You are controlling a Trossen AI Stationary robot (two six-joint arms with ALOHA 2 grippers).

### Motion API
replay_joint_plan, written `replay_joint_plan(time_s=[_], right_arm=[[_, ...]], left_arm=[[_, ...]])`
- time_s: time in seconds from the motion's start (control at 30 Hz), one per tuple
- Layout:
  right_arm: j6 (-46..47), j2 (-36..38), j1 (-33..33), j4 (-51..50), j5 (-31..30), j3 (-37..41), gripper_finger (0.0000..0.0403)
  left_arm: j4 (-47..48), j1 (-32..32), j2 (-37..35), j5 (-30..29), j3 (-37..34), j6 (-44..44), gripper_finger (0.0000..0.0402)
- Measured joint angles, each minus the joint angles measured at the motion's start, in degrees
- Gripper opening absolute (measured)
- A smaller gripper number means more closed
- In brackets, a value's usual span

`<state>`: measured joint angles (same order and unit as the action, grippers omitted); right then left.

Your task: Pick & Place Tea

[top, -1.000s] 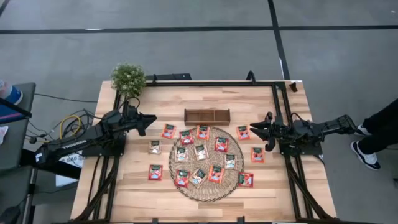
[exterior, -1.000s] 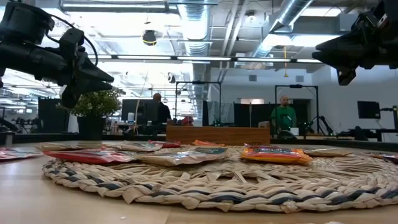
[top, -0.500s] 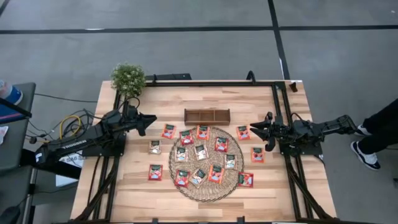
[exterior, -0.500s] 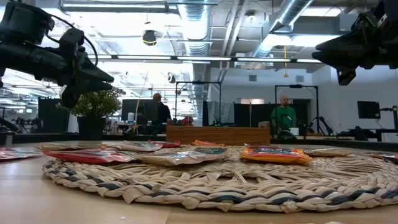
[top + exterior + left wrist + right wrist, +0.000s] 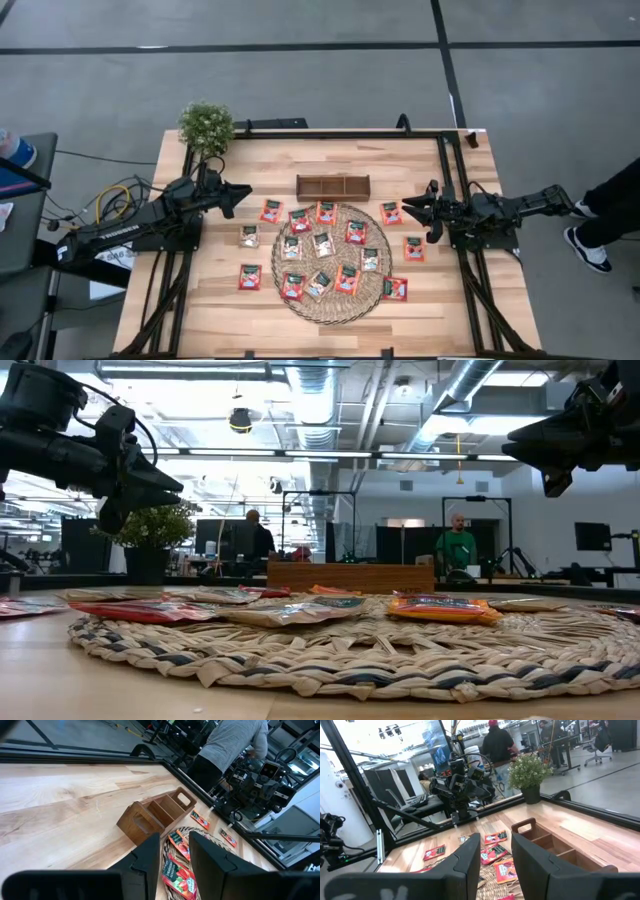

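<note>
Sachets of tea (image 5: 322, 244): roughly sixteen are counted, most laid on the round wicker mat (image 5: 281, 275), the rest scattered flat on the bench (image 5: 320, 150) around its rim; one red sachet (image 5: 391, 212) lies just ahead of the right fingers (image 5: 408, 207), another (image 5: 270, 211) ahead of and below the left fingers (image 5: 247, 191).

Wooden tray (image 5: 333, 187): three compartments, none seen to be filled, set beyond the mat, between the two sets of fingers.

Left fingers: parted narrowly, nothing held, raised above the bench. Right fingers: likewise parted narrowly, nothing held, raised at the opposite side.

Step in hand, as judged: a standstill before a first pick; no sachet is gripped. The next move is judged to call for a descent onto a single sachet, the flat packet being pinched by an edge since it lies thin on the surface.

Room for moving: open bench is noted under both sets of fingers and behind the tray; sachets on the mat lie close together, so neighbours may be disturbed. A potted plant (image 5: 206, 126) stands at the far corner behind the left fingers.
</note>
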<state>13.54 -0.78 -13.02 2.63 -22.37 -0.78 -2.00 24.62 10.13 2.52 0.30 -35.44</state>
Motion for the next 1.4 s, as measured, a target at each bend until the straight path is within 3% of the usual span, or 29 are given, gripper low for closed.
replay_joint_plan(time_s=[1.23,1.4], right_arm=[[0.0,0.0,0.0,1.0,-0.1,0.2,0.0103],[0.1,0.0,0.0,4.7,-0.5,0.2,0.0103]], left_arm=[[0.0,0.0,0.0,0.0,0.0,0.0,0.0095],[0.0,0.0,0.0,0.0,0.0,0.0,0.0095]])
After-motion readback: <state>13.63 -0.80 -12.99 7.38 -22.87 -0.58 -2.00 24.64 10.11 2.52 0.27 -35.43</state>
